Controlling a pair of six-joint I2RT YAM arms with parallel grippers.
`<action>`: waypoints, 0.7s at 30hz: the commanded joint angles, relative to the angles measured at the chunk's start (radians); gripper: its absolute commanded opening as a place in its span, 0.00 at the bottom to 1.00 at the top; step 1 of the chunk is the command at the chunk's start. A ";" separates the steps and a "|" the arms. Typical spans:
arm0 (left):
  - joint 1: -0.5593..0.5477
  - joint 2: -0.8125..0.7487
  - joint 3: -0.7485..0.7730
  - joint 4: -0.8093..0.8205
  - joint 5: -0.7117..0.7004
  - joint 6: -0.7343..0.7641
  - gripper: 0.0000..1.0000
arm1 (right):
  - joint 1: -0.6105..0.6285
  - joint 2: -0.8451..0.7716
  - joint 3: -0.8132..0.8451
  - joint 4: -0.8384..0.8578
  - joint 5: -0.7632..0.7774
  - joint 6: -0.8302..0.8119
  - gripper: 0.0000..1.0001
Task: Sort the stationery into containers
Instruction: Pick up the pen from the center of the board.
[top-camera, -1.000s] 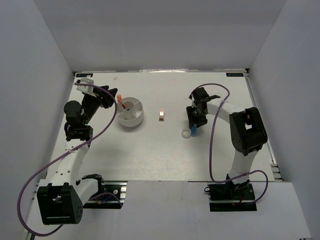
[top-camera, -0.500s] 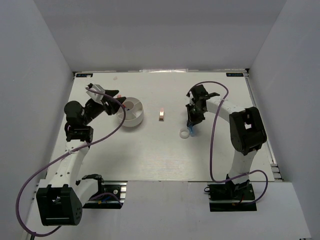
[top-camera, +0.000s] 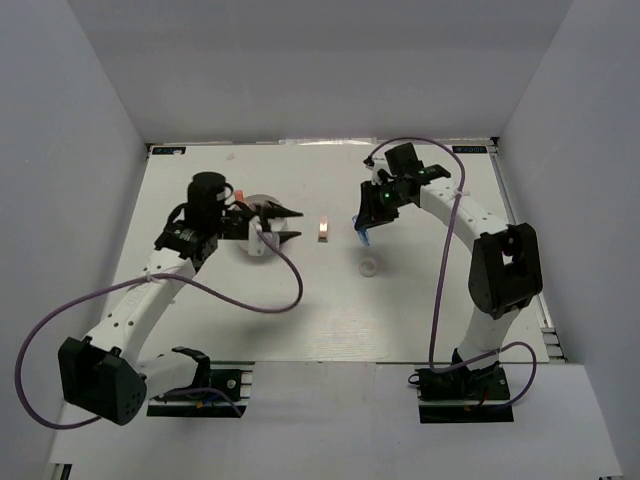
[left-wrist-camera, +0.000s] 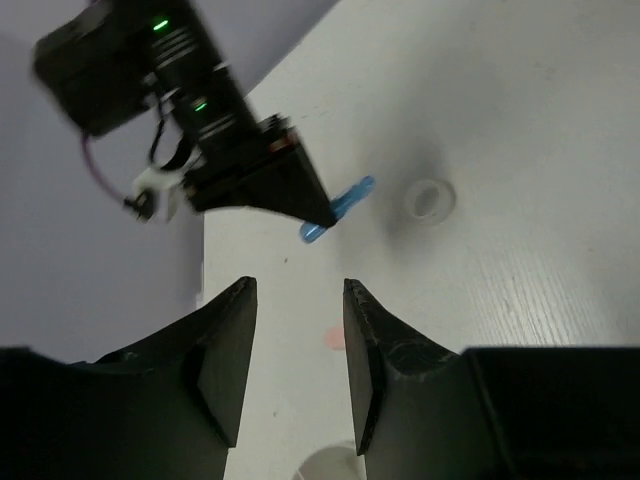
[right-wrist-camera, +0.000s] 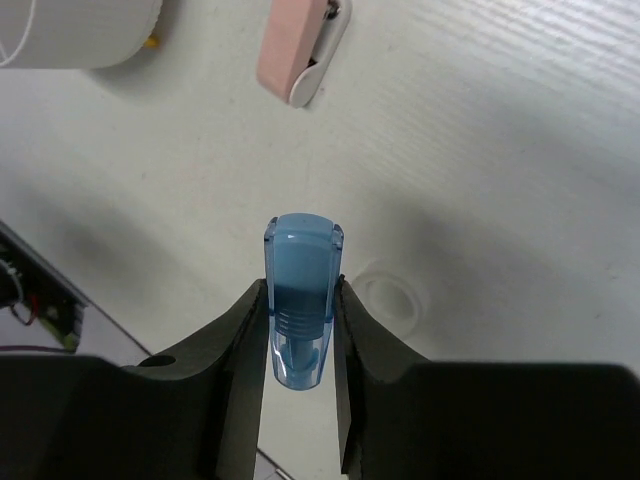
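My right gripper (top-camera: 363, 228) is shut on the light-blue eraser (right-wrist-camera: 303, 285) and holds it above the table; the eraser also shows in the top view (top-camera: 362, 238). The white ring (top-camera: 368, 267) lies just below it on the table (right-wrist-camera: 392, 296). The tan clip (top-camera: 323, 229) lies between the two grippers (right-wrist-camera: 300, 48). My left gripper (top-camera: 288, 224) is open and empty, pointing right above the round white tub (top-camera: 254, 247), which it mostly hides. In the left wrist view the jaws (left-wrist-camera: 297, 290) stand apart, facing the eraser (left-wrist-camera: 338, 208) and the ring (left-wrist-camera: 430, 198).
The tub's side shows at the top left of the right wrist view (right-wrist-camera: 80, 30). Grey walls close the table on the left, back and right. The left arm's purple cable (top-camera: 270, 300) loops over the table in front of the tub.
The right gripper has lifted the eraser from beside the ring, up and to the left. The left arm has swung right from the tub's left side to over it.
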 joint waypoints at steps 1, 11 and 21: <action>-0.115 0.022 0.032 -0.358 -0.072 0.589 0.50 | 0.013 -0.013 -0.012 -0.028 -0.085 0.046 0.00; -0.442 0.128 -0.059 -0.176 -0.488 0.701 0.43 | 0.059 -0.036 -0.034 -0.022 -0.005 0.207 0.00; -0.615 0.235 -0.189 0.194 -0.804 0.575 0.54 | 0.063 -0.033 0.000 -0.073 0.048 0.281 0.00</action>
